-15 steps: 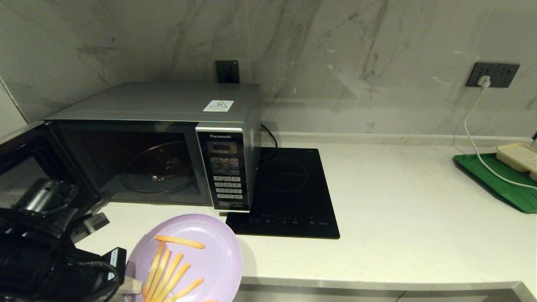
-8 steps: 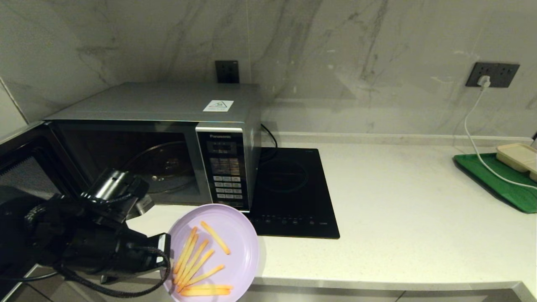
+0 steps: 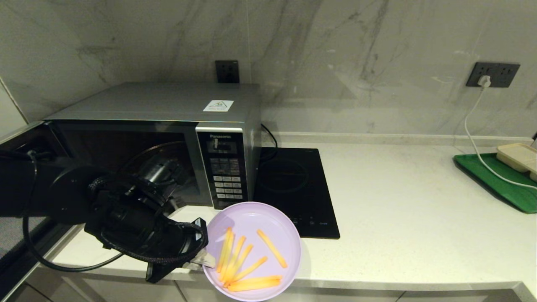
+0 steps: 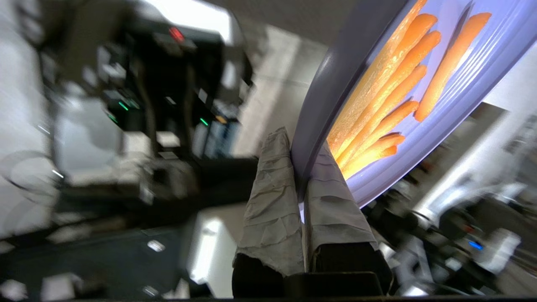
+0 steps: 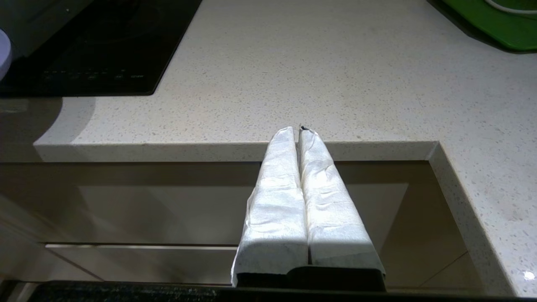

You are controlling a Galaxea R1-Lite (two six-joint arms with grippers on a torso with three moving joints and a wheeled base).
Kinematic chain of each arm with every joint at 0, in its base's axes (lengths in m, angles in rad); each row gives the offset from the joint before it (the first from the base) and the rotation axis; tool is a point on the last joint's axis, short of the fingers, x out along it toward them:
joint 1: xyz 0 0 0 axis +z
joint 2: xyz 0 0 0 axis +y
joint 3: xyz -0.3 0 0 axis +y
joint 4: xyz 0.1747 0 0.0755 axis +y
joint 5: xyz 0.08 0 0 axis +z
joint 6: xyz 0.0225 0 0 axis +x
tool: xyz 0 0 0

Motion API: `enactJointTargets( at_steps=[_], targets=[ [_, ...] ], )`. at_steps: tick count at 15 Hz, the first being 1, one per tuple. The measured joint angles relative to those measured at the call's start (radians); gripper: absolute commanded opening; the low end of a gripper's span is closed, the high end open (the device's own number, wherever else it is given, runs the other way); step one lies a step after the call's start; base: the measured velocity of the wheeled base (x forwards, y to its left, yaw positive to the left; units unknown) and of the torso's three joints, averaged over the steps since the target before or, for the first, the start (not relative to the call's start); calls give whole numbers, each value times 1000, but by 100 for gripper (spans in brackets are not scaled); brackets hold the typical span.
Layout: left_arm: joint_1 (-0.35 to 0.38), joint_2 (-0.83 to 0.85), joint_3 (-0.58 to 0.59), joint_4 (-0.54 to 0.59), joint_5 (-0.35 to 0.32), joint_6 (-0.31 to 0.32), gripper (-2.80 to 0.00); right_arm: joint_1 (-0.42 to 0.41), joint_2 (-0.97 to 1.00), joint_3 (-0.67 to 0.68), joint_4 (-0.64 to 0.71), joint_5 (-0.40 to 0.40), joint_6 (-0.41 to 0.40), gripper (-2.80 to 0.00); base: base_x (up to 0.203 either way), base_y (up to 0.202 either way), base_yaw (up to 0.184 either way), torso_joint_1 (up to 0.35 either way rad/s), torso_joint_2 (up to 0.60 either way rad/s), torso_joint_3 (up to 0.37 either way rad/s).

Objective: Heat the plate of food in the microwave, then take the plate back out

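The lilac plate of food (image 3: 275, 228) with several orange fries hangs over the counter's front edge, just in front of the microwave's button panel. My left gripper (image 3: 204, 262) is shut on the plate's left rim; in the left wrist view its taped fingers (image 4: 272, 197) pinch the rim of the plate (image 4: 470, 79). The silver microwave (image 3: 168, 105) stands at the back left, its door (image 3: 23, 167) swung open to the left and its glass turntable bare. My right gripper (image 5: 298, 130) is shut and holds nothing, above counter height in front of the counter edge.
A black induction hob (image 3: 289, 188) lies right of the microwave. A green tray (image 3: 495, 180) with a beige container (image 3: 518, 157) sits at the far right, with a white cable (image 3: 474, 121) running to a wall socket. The counter's front edge (image 5: 235, 151) is near.
My left arm has carried the plate to the right and a little away from me, from the counter's front left to in front of the microwave's panel. The right arm has not moved.
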Motion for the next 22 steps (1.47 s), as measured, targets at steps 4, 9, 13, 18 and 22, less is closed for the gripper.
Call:
enactJointTargets(
  at_steps=[4,9,13,18,22],
  targets=[
    [-26,29,-54,9,-73,-111,-280,0,0,0,0,0,0,-280,0,0,0,0,0,0],
    [-151,96,-128,-53,-68,-188,-280,0,0,0,0,0,0,-280,0,0,0,0,0,0],
    [-196,179,-218,-58,-52,-184,-280,0,0,0,0,0,0,-280,0,0,0,0,0,0],
    [-187,248,-277,-57,-43,-210,-280,0,0,0,0,0,0,-280,0,0,0,0,0,0],
    [-165,302,-340,-51,1,-275,-280,0,0,0,0,0,0,-280,0,0,0,0,0,0]
  ],
)
